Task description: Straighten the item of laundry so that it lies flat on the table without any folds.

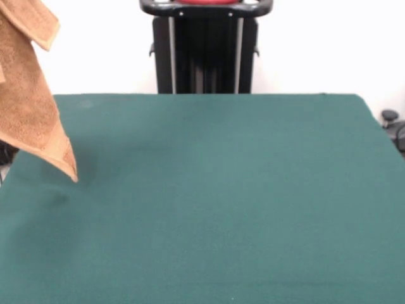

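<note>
Towels: I count one towel (28, 95), and it is the only loose item I see.
Benches: one bench (215, 202), its dark green top filling most of my front view.
Pedestals: one black pedestal (204, 50) at the far side of the bench, with a strip of red just showing on top of it at the upper edge.
End effector: I see none in this view, so I cannot say whether its fingers are apart or together.
Other items: a couple of small dark knobs (393, 126) sit off the bench's right edge; I cannot tell what they belong to.
Towel position: it hangs in the air at the upper left of my view, running out of the picture at the top and the left, so I cannot see what holds it.
Towel low point: its lowest corner hangs over the bench's left side; I cannot tell whether it touches the top.
Towel look: tan-orange terry with a nubby pile, and a smoother woven band along the lower edge.
Towel shape: it is not flat; an upper part folds over the front as a flap, and the main sheet drapes down at a slant.
</note>
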Motion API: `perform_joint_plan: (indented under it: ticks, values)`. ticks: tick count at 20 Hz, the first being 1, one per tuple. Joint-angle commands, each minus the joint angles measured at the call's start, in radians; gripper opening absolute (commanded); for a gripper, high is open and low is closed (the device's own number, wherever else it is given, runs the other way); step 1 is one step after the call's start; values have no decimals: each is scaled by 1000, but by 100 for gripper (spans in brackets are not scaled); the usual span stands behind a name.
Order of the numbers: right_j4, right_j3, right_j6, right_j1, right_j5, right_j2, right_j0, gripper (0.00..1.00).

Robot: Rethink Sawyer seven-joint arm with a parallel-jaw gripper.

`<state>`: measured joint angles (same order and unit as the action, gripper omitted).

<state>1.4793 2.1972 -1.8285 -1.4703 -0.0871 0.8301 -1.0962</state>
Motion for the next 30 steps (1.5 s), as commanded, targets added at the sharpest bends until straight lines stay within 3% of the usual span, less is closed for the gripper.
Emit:
perform_joint_plan:
  ticks: [1, 6, 9, 12, 15, 24, 30]
  values:
    - [14, -120, -83, 102, -94, -57, 106, 0]
    - [-13, -198, -57, 166, -151, -77, 153, 0]
    - [-63, -245, 26, 206, -182, -59, 145, 0]
    - [-39, -280, 30, 239, -174, -69, 154, 0]
    - [66, -333, -50, 295, -175, -115, 209, 0]
    - [246, -420, -182, 382, -137, -229, 298, 0]
    - [488, -430, -425, 430, -205, -216, 334, 0]
